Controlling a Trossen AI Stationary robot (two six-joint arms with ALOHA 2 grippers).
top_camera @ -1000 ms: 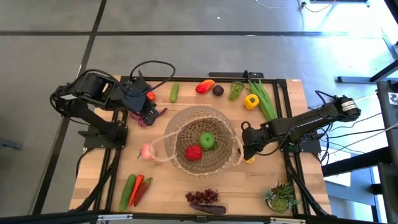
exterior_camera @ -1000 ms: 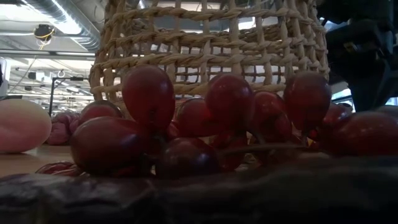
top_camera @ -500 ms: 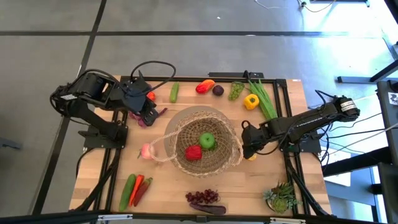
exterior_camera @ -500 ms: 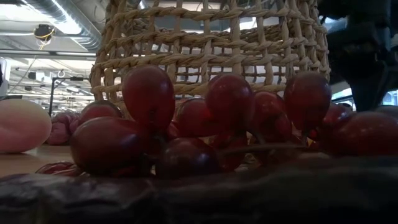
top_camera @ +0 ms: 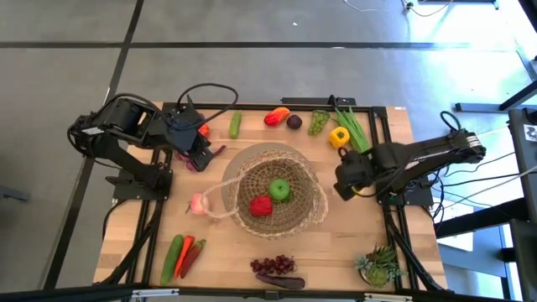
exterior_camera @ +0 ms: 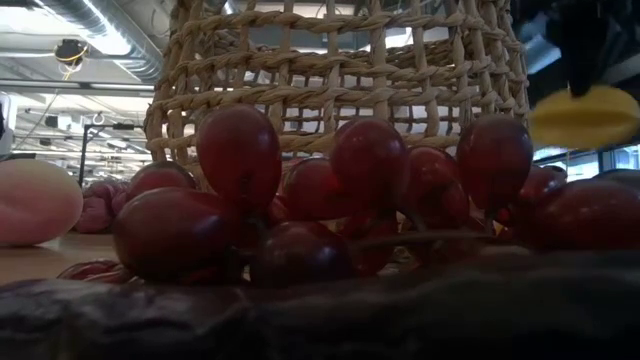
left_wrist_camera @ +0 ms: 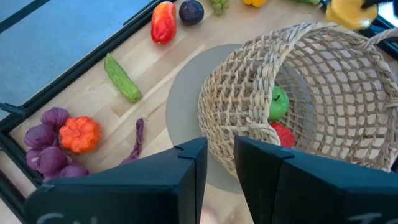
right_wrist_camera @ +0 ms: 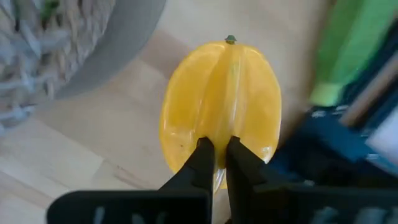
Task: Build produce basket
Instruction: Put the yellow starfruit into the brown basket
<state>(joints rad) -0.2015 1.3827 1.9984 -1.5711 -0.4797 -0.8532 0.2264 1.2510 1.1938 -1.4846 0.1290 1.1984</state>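
Observation:
The tan woven basket stands mid-table with a green piece and a red piece of produce inside. My right gripper is at the basket's right side, shut on a yellow ridged fruit. The fruit also shows in the low view, up off the table. In the high view the gripper covers it. My left gripper hovers over the table's far left. Its fingers stand a narrow gap apart with nothing between them, pointing slantwise down toward the basket. My right gripper pinches one raised ridge of the yellow fruit between its two fingers, near one end of the fruit. The fingers come from above, pointing down. The fruit hangs below them, lifted clear of the table.
Along the far edge lie a cucumber, a red pepper, green grapes, a yellow pepper and green stalks. Chillies and purple grapes lie near the front. A spiky potted plant stands at the front right.
My right gripper has risen beside the basket's right side and shifted a little toward the far edge. The yellow fruit has come up off the table with it and now hangs clear in the low view.

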